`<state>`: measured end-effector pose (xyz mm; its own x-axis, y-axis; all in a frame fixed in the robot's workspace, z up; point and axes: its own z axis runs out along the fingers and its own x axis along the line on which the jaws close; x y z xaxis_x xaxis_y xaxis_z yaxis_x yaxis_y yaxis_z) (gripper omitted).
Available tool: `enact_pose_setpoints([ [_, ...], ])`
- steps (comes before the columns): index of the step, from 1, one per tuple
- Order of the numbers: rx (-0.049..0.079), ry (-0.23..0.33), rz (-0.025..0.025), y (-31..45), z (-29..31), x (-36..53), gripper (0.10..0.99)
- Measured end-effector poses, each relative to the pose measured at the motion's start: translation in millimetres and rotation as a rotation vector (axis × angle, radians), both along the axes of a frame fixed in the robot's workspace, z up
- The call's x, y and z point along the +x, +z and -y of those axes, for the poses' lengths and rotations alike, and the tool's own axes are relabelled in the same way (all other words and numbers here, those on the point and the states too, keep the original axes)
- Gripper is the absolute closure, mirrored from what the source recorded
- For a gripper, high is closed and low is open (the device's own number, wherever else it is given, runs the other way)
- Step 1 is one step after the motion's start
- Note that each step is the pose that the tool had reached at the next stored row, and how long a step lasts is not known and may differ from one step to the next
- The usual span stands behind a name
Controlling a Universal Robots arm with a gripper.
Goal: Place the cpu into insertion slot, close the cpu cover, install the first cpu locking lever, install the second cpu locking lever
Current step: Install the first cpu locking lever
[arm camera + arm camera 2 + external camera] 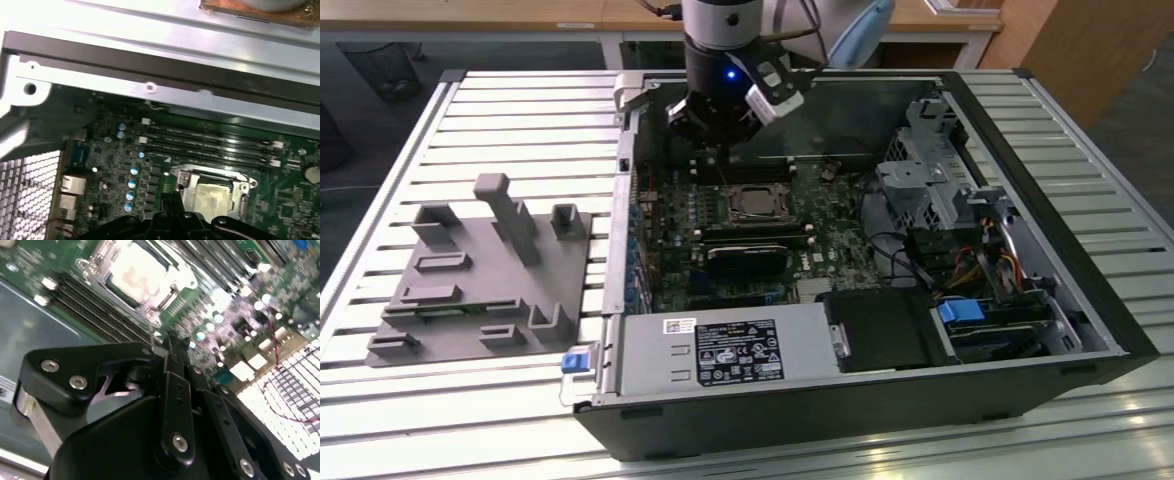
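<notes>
so, hidden: lower half of the gripper fingers hard to make out, dark against the pc case's dark far wall and board in exterior view; levers at the socket too small to make out.
gripper: fingertips pressed together in second wrist view, clenched on nothing, no part between them; hangs above the motherboard, apart from the socket, twd the case's far wall.
cpu: silvery top, lying in the insertion slot; seen in both wrist views.
cpu cover: silver frame lies flat around the chip, closed as far as i can tell.
memory slots: long black rows just beside socket, btwn it and the case wall.
around: grey fixture block on the slatted table, exterior view's left, well apart from case; psu at case's near edge; drive cage on exterior view's right.
</notes>
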<state>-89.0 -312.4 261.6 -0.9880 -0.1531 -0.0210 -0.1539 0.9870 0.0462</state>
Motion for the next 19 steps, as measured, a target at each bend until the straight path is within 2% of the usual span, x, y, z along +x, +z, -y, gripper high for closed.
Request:
enact_pose_setpoints([
  [2, 0.0, 0.0, 0.0012, -1.8, -0.2, -5.9, 0.98],
  [5, 0.0, 0.0, 0.0011, -3.6, -0.9, -9.8, 0.98],
  [8, 0.0, -0.006, 0.0014, -5.1, -4.3, -13.5, 0.98],
  [14, 0.0, -0.012, 0.0014, -6.8, -11.5, -14.1, 0.98],
  [19, 0.0, -0.013, 0.0013, -7.0, -13.8, -13.0, 0.98],
])
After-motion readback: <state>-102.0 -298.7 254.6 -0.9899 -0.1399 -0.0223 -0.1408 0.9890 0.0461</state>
